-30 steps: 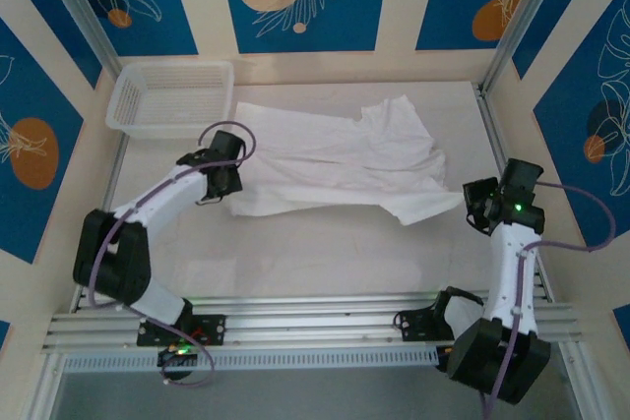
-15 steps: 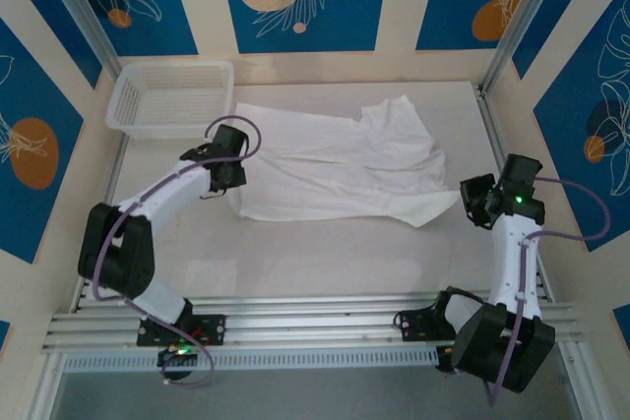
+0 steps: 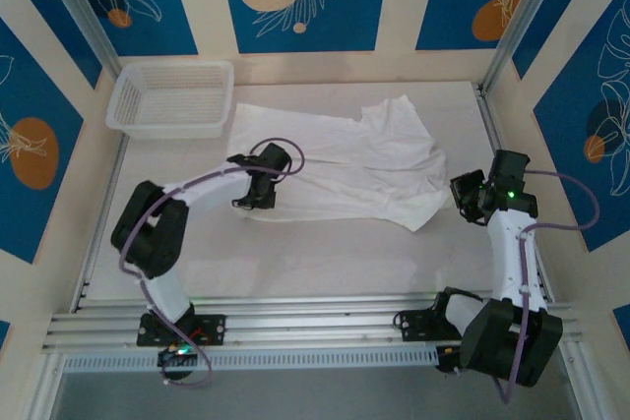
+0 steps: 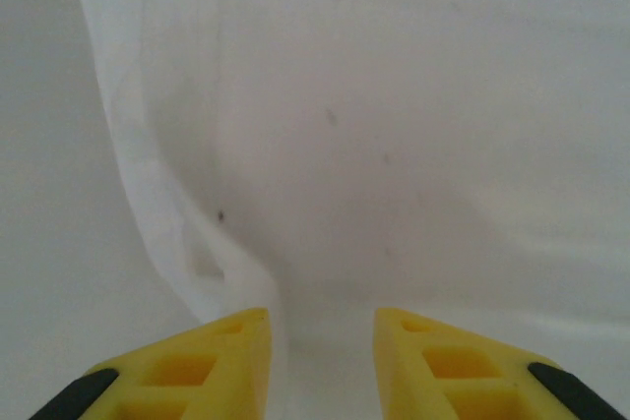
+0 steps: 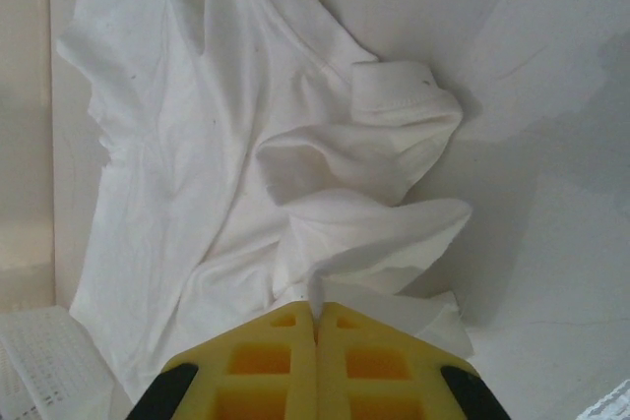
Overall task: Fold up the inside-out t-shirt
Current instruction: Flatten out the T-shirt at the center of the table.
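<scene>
Left gripper (image 4: 320, 327): its yellow fingers (image 4: 221, 351) stand apart with a clear gap between them and nothing pinched. A soft ridge of cloth runs away from just ahead of that gap.

Over to the right gripper (image 5: 316, 314): the fingers are pressed tight together, with a sliver of white cloth nipped at their tips.

That cloth is the plain white cotton t-shirt (image 3: 345, 169). It lies spread crosswise on the far half of the white table (image 3: 325, 253), wrinkled all over. Its right end is bunched into folds, with a rolled sleeve hem just ahead of the right gripper.

From above, the left gripper sits over the shirt's near-left edge and the right gripper is at its near-right corner.

At the far-left corner stands a rigid white plastic mesh basket (image 3: 128, 115), just beside the shirt's left end. Whether they touch cannot be told.
</scene>
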